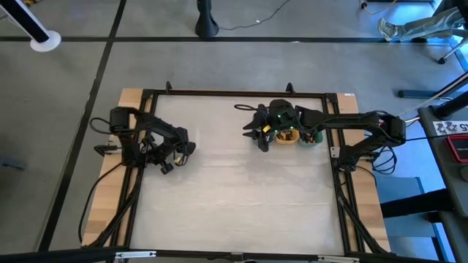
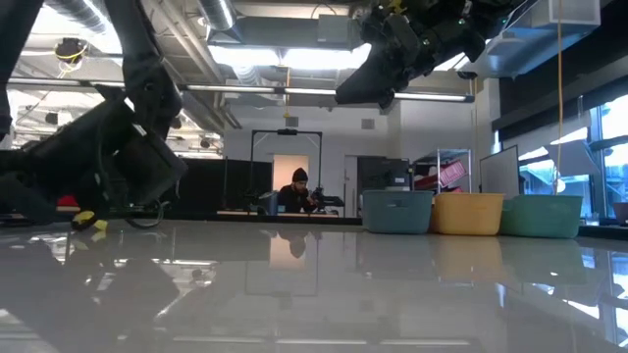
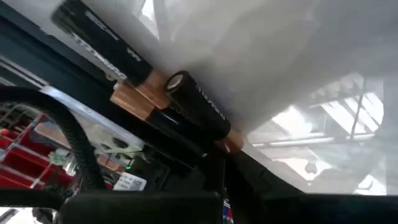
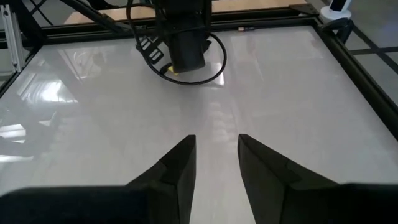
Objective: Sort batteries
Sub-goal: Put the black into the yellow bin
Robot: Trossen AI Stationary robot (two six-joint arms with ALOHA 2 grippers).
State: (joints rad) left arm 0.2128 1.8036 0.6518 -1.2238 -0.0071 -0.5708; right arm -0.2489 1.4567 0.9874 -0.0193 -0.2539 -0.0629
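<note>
batteries (image 3: 186, 106) side by side, lengthwise diagonal

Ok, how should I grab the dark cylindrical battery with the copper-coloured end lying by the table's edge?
Take the battery across its dark middle, coming from above, I'd judge: it lies flat, and a second battery crowds one end.

Several batteries (image 3: 186, 109) show in the left wrist view: dark cylinders with copper-coloured ends, lying on their sides close together on the white table (image 3: 298, 56).
</note>
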